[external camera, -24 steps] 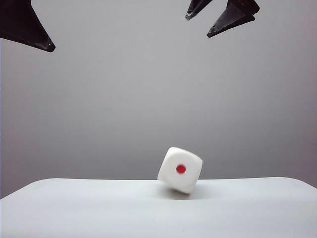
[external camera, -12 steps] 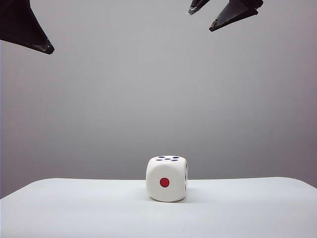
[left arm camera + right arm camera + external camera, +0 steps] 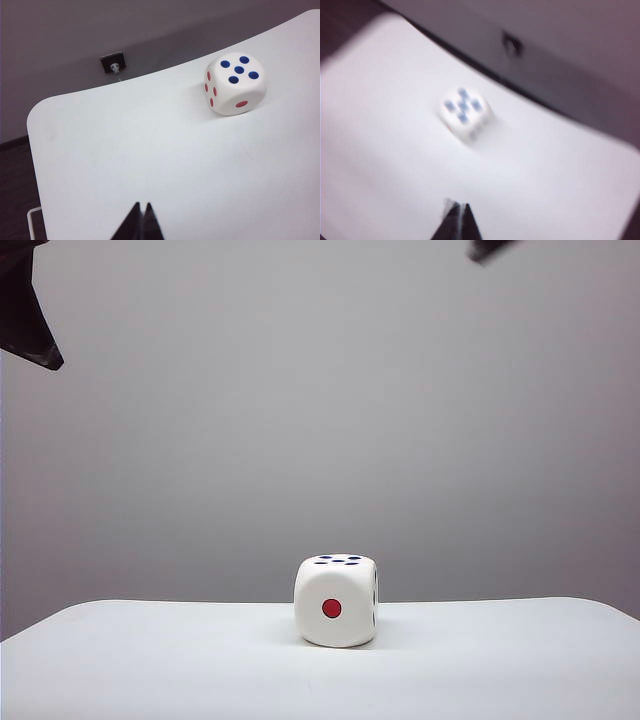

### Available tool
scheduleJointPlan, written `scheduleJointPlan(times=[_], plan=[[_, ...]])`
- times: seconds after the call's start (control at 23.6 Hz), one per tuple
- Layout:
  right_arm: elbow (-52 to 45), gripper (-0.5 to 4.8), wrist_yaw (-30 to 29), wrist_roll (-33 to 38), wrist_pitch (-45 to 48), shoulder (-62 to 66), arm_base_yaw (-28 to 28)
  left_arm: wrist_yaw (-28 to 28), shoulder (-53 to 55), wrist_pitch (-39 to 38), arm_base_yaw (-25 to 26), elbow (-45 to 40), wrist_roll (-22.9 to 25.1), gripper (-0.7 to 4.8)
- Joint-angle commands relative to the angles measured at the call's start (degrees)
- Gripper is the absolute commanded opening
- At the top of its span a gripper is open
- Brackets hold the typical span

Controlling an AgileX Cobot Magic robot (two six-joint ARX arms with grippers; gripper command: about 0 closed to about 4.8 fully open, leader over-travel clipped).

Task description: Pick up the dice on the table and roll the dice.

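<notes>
Exterior view, dice (image 3: 336,601) resting near the table's (image 3: 130,660) far edge, five up, left gripper (image 3: 140,220) and right gripper (image 3: 458,218) both pressed together, empty, above the table.

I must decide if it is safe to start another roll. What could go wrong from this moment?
1. The dice rests flat, five up, near the table's far edge, and nothing rims that edge; a harder roll might send it off.
2. Both grippers are shut: the left gripper and right gripper hang high, apart from the dice. They must open before descending, or closed tips may knock it away.
3. The right wrist view is blurred, so aiming from it is unreliable.
</notes>
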Motion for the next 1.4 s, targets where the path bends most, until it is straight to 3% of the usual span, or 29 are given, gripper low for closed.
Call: scheduleJointPlan(times=[0.04,0.42,0.76,0.89,1.18,1.4], plan=[[-4.0,-0.08,1.9,0.4,-0.7,-1.7,0.0,-0.2,-0.2,-0.8,0.0,0.1,0.3,-0.05],[-11.7,-0.08,2.5,3.1,4.2,-4.9,-0.1,-0.4,-0.2,-0.7,0.1,0.1,0.2,-0.05],[-15.7,-0.08,5.6,5.1,14.4,-13.3,-0.1,-4.6,-3.7,3.1,0.1,-0.5,-0.5,-0.05],[-21.8,-0.08,10.5,5.1,17.8,-20.5,-0.1,-4.5,-10.9,8.8,0.1,-4.2,-1.5,-0.05],[-35.7,-0.07,13.0,6.3,30.4,-35.3,-0.3,-4.7,-25.5,13.5,0.2,-13.7,-1.6,-0.05],[-42.0,-0.07,15.4,6.3,34.2,-43.3,-1.4,-5.4,-35.8,16.3,0.3,-20.0,-4.8,-0.05]])
